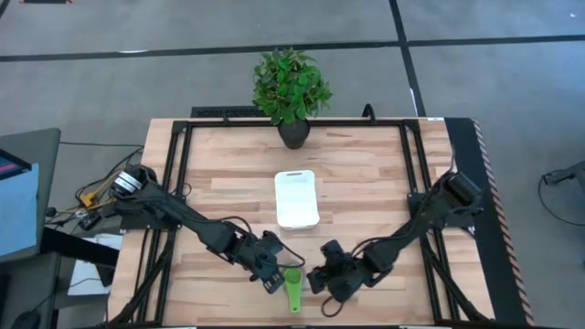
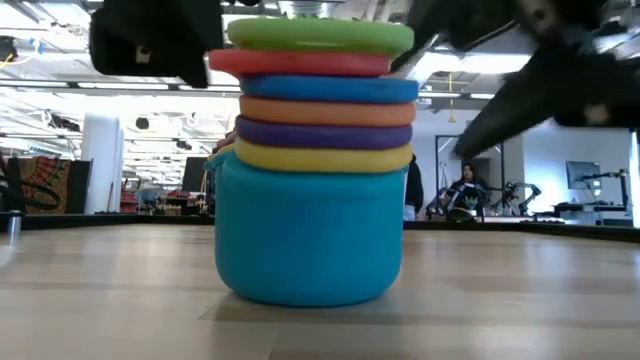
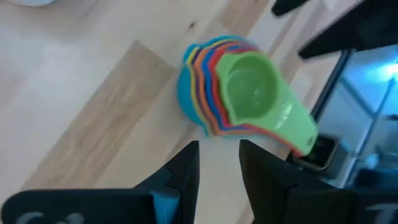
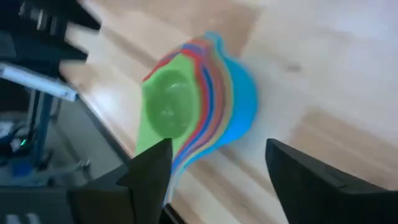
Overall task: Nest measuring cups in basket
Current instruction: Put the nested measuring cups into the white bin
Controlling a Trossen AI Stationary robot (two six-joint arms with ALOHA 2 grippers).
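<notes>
The cups (image 1: 293, 287) stand nested in one stack on the surface (image 1: 228, 174) near its front edge, well short of the white basket (image 1: 297, 199) at the middle. From above we see the left end effector (image 1: 271, 277) just beside the stack on one side and the right end effector (image 1: 322, 280) just beside it on the other, the green handle pointing toward the front edge.

At table height, the stack (image 2: 312, 160) sits upright: a teal cup at the bottom, then yellow, purple, orange, blue, red and green rims above it. Dark arm parts hang over it, touching nothing we can make out.

In the left wrist view, the left fingers (image 3: 183, 177) stand a little apart with nothing between them, just short of the stack (image 3: 239, 90).

In the right wrist view, the right fingers (image 4: 152, 168) are spread wide and empty, the stack (image 4: 199, 102) ahead of them.

We judge the cups light, stiff and smooth, so they may slip or unstack if tipped. The surest hold looks to be across the teal cup's wall, low down, or on the fanned handles together.
</notes>
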